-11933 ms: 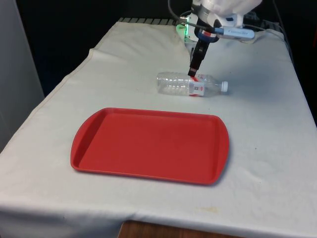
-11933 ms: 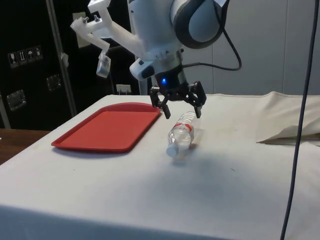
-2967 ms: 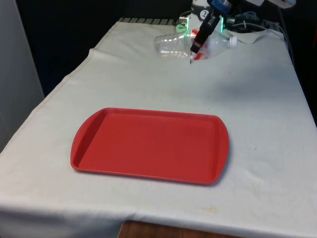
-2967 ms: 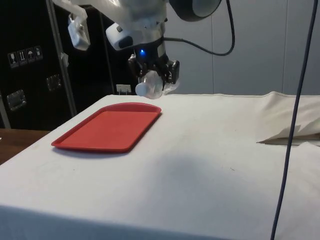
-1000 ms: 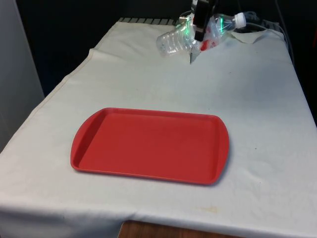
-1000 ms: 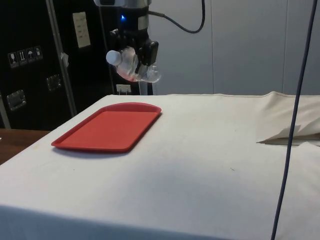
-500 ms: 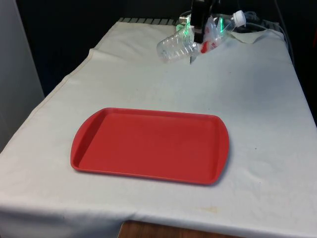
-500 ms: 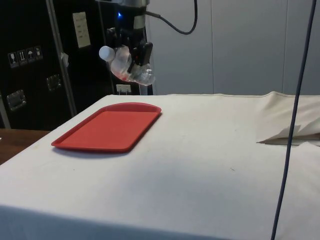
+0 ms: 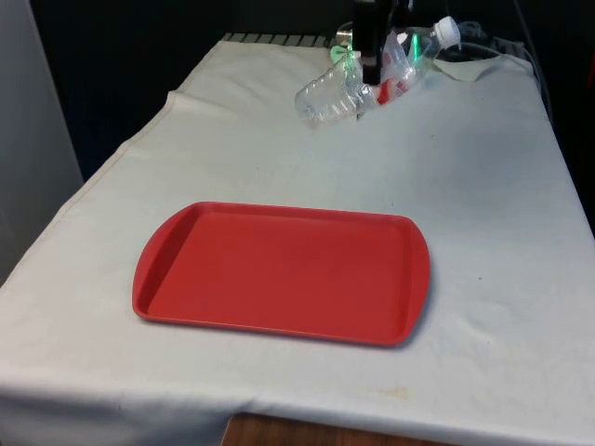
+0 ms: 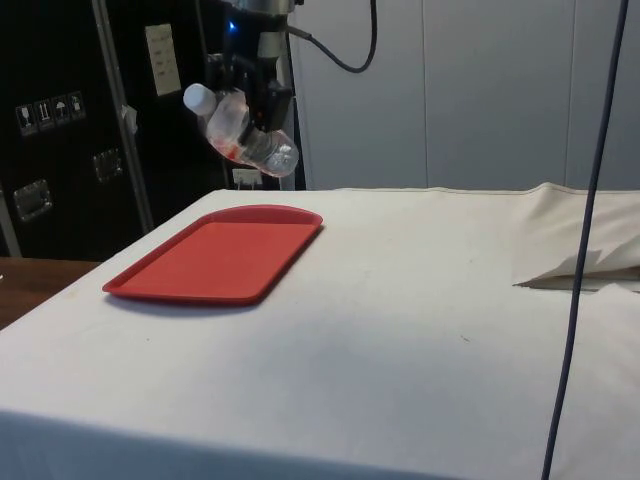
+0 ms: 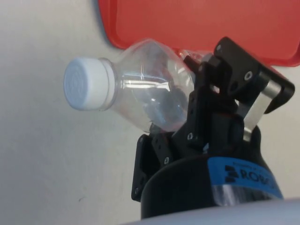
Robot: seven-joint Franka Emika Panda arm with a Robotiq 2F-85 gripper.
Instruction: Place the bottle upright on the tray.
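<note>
While clamped in the end effector [image 10: 252,92], bottle [image 10: 240,130] now tilted steeper, cap higher, above table [image 9: 483,186].

From the wrist I see my end effector [image 11: 206,112] clamped across the body of the clear bottle [image 11: 140,101], one black finger [image 11: 213,101] lying over its near side. The bottle's white cap [image 11: 86,84] points away from the fingers, with the white cloth of the bench [image 11: 42,154] behind it. Beyond the bottle's other end lies the red tray [image 11: 197,23] (a rounded corner and one rim show).
</note>
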